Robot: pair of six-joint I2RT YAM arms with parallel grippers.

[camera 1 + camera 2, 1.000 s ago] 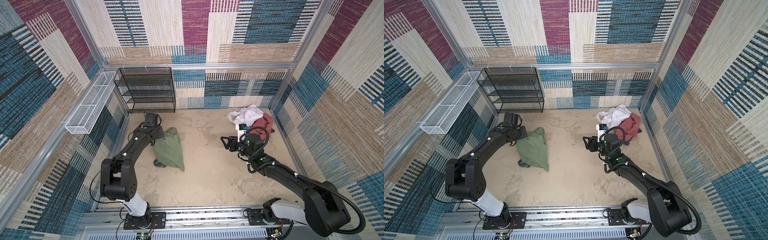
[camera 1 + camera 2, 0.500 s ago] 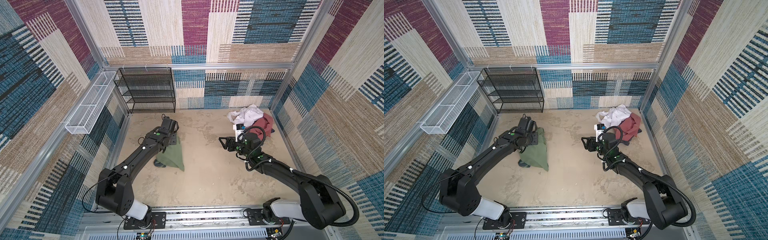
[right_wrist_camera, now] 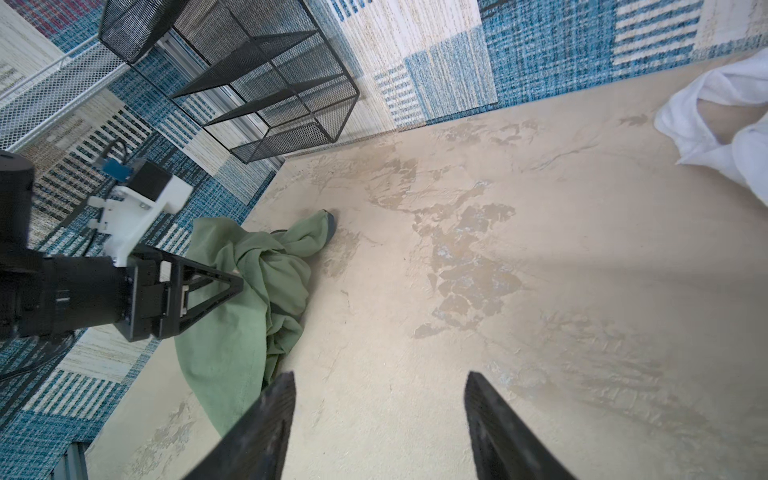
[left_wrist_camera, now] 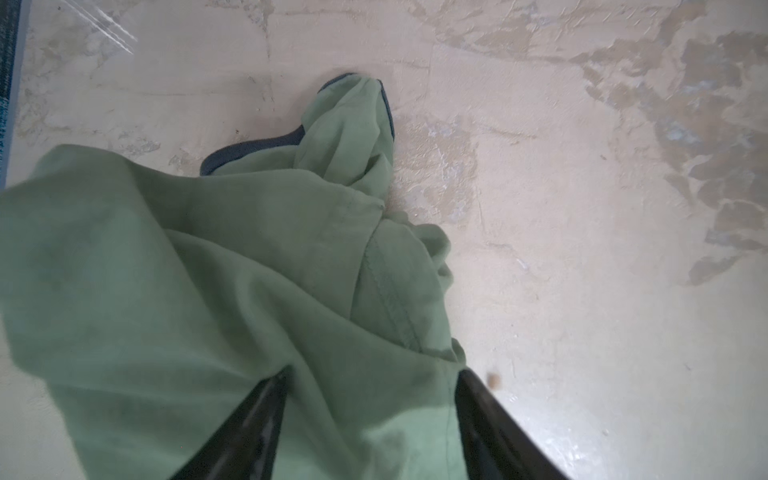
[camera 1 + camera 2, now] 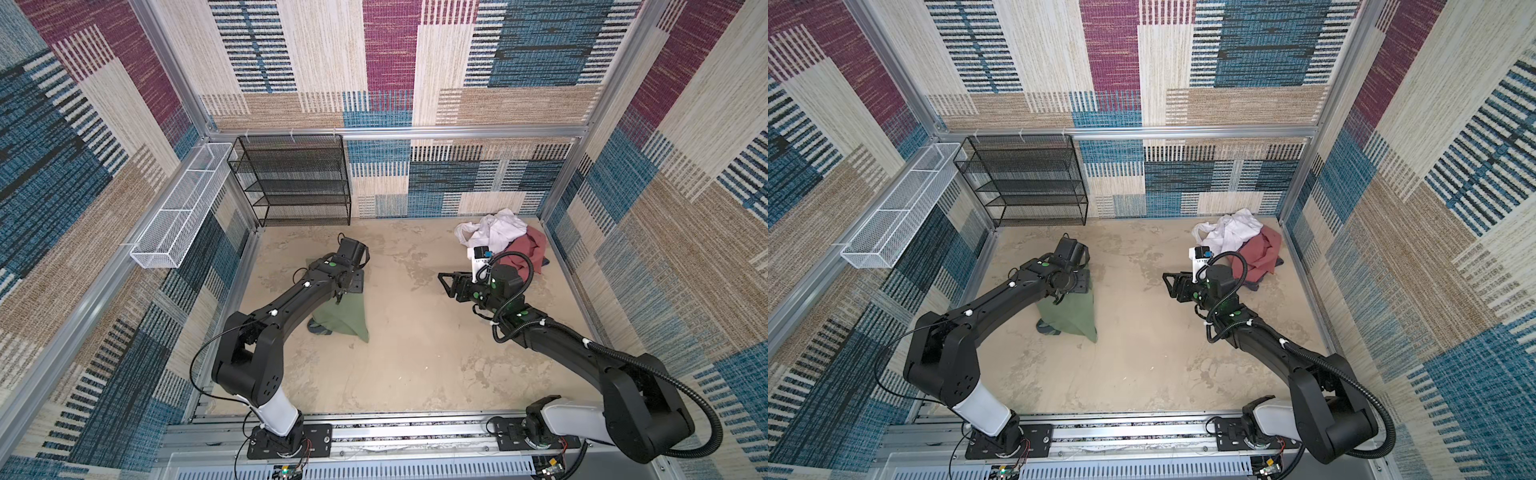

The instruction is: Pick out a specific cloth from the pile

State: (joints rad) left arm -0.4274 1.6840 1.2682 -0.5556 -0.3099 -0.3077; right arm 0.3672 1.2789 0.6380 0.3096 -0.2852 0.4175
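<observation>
Olive-green with grey-blue trim, the cloth [image 5: 347,318] lay crumpled on the beige floor [image 5: 415,353] at the left, well apart from the pile [image 5: 505,239] in the far right corner. There the white garment [image 5: 1229,230] sat against the salmon-red garment [image 5: 1260,253].

The left gripper [image 4: 370,419] hung over the cloth's far end, its jaws spread with green fabric lying between them — the wrist view did not show them pinching it, so released. The left arm [image 5: 291,299] hid part of the cloth in both top views. The right gripper [image 3: 380,424] hovered over bare floor mid-table with jaws apart, holding nothing, aimed toward the cloth.

A black mesh shelf [image 5: 295,183] stood at the back wall and a white wire basket [image 5: 183,208] hung on the left wall.

Against a second earlier, the left arm had moved a little to the right over the cloth — the cloth and the right gripper had scarcely shifted.
</observation>
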